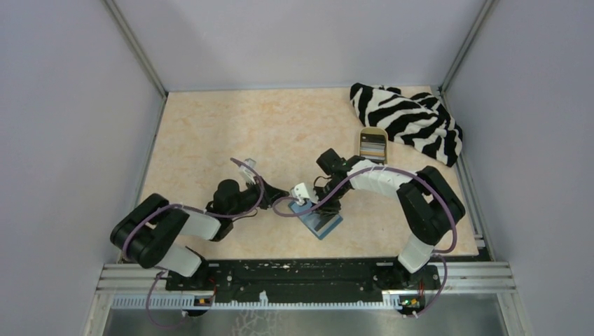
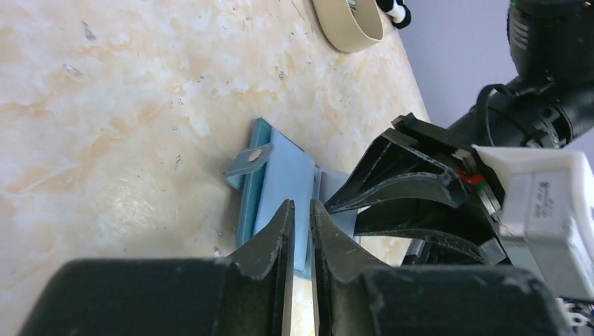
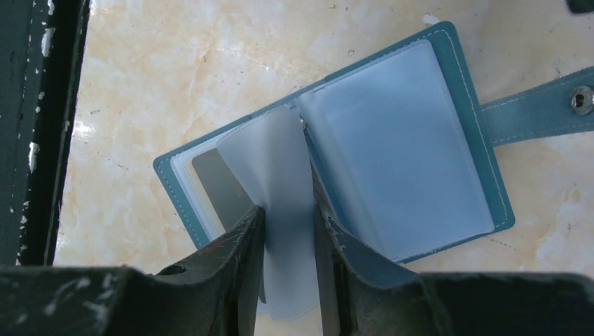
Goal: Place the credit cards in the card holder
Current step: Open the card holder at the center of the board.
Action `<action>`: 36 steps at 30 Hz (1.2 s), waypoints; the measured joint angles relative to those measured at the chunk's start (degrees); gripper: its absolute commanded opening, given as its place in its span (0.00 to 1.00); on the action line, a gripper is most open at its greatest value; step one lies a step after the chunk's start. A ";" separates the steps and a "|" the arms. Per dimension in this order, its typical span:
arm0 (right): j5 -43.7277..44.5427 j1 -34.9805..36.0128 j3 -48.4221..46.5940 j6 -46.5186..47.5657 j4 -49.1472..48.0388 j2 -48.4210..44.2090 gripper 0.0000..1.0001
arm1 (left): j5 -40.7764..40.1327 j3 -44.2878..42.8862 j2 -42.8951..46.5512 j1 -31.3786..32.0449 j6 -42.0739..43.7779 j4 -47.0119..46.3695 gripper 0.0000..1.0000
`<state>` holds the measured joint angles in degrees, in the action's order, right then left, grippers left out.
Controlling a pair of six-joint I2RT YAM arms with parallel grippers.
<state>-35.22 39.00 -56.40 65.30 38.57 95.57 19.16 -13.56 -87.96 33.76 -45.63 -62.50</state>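
Just left of the table's centre, the left gripper is held by the far left corner of the card holder. Its fingers are drawn almost together with only a slit between them, and it cannot be told whether anything thin is caught there. The card holder is laid open like a booklet on the table, close to the near edge and between the two arms. It is seen as a teal stitched cover with frosted, translucent sleeves. A grey card is tucked into the left half, and a strap with a metal snap extends from the right edge. One sleeve is raised from the spine and pinched between the fingers of the right gripper. Further right and back, a tan oval tray is set against a zebra-striped cloth in the far right corner. The surface is mottled cream and peach, enclosed by pale grey walls.
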 measured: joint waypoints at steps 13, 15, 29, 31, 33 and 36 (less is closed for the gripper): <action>-0.44 0.00 -0.87 -1.36 0.28 0.72 0.28 | 9.97 11.76 18.86 0.00 25.42 -5.97 0.38; -0.48 -0.02 -1.09 -1.42 0.44 0.74 0.28 | 12.81 12.61 20.37 0.00 29.83 -8.11 0.41; -4.00 -3.39 -1.14 -0.74 1.70 0.72 0.23 | 26.01 9.73 7.15 8.24 57.77 -14.29 0.35; -4.76 -4.04 -1.16 -0.50 1.99 0.74 0.23 | 25.09 8.70 5.03 10.34 61.77 -14.27 0.35; -5.33 -4.44 -1.16 -0.31 2.27 0.74 0.23 | 23.80 7.50 2.49 11.69 65.11 -14.29 0.34; -5.66 -4.94 -1.16 0.09 2.62 0.72 0.23 | 21.75 5.88 -0.96 12.81 69.00 -14.34 0.33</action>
<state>-40.88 34.06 -57.56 65.39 41.19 96.29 40.91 -7.68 -88.92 46.57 23.38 -76.84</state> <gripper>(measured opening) 0.230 0.340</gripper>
